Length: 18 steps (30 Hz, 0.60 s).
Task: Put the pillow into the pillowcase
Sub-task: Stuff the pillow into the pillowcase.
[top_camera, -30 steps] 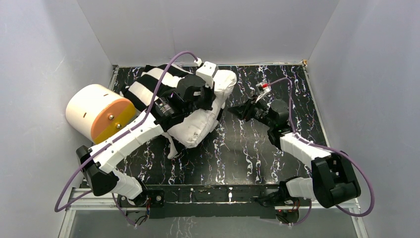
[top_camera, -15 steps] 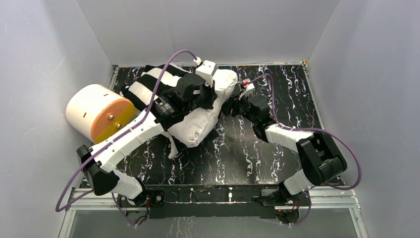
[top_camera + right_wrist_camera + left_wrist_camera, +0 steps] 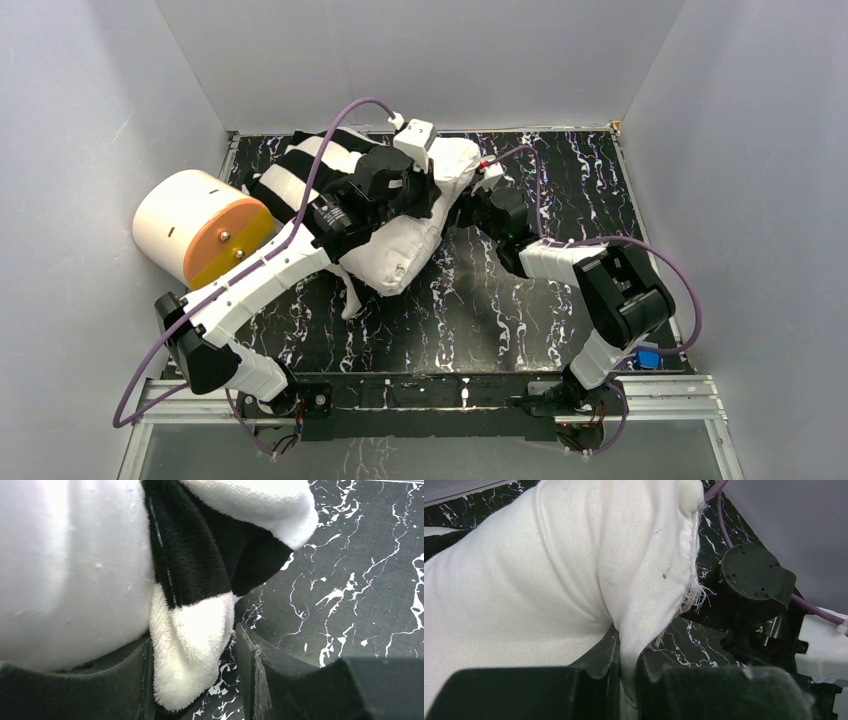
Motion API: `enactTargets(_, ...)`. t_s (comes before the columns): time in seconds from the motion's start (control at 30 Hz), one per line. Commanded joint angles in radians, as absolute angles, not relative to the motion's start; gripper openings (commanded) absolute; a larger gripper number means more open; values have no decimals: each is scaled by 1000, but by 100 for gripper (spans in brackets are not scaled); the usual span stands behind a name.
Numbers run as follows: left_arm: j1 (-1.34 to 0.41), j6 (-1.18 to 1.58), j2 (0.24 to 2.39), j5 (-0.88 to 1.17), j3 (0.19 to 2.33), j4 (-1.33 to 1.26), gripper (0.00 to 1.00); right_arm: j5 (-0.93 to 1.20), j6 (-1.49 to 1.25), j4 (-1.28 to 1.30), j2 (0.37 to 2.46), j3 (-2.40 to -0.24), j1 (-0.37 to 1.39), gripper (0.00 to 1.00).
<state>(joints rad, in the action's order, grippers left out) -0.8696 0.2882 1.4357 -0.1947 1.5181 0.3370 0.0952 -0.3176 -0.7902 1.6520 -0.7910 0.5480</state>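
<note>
**While the left fingers are pinching the pillow, the right fingers are standing spread around a flap of the pillowcase**

As the left wrist view is showing it, the left fingers [image 3: 610,652] are pressing together on a narrow fold of the pillow [image 3: 549,570], and the white fabric is squeezing up between them. Beyond and to the left of those fingers, the plump bulk of the pillow is filling most of the view. Its frayed seam edge is running down just to their right. Farther right of them, the dark body of the other arm is sitting close by.

The right fingers [image 3: 246,652] are standing apart. A fleecy flap of the pillowcase [image 3: 192,565], black above and white at its tip, is hanging down into the space between them. The flap is lying against the left-hand finger, and a gap of marbled worktop [image 3: 360,580] is showing between the flap and the right-hand finger, so nothing is being clamped. Left of these fingers, the smooth white pillow is bulging right up against the flap.

From above, both pairs of fingers are meeting at the pillow's far right end. The striped pillowcase is bunching over the pillow on the far left side of the left fingers. Well to the left of both, a cream cylinder with an orange face [image 3: 200,228] is lying on its side.
</note>
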Motion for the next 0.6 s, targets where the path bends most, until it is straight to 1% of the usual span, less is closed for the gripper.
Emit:
enactTargets(0.0,-876,339,1388,-117,1529,188,0,39,-329,-897,1687,-863,555,59)
enactTargets(0.03,-876,339,1382,-124,1525,187,0,42,-336,-897,1695,-870,555,51)
enactTargets(0.07,-876,338,1377,-134,1517,189,0,51,-339,-898,1694,-875,555,36)
enactTargets(0.1,-876,333,1373,-154,1509,194,0,60,-338,-893,1684,-875,555,18)
enactTargets(0.13,-876,316,1372,-196,1502,203,0,64,-335,-877,1665,-872,555,5)
enactTargets(0.17,-876,295,1376,-238,1497,216,0,63,-331,-847,1635,-868,552,0)
enactTargets(0.23,-873,253,1393,-349,1477,240,0,114,-342,-766,1567,-862,533,0)
enactTargets(0.3,-851,226,1423,-410,1447,250,0,250,-359,-707,1507,-859,500,0)
enactTargets(0.4,-794,230,1479,-424,1374,231,0,434,-378,-632,1433,-852,461,0)
enactTargets(0.57,-722,255,1588,-406,1292,202,0,722,-486,-664,1416,-845,412,0)
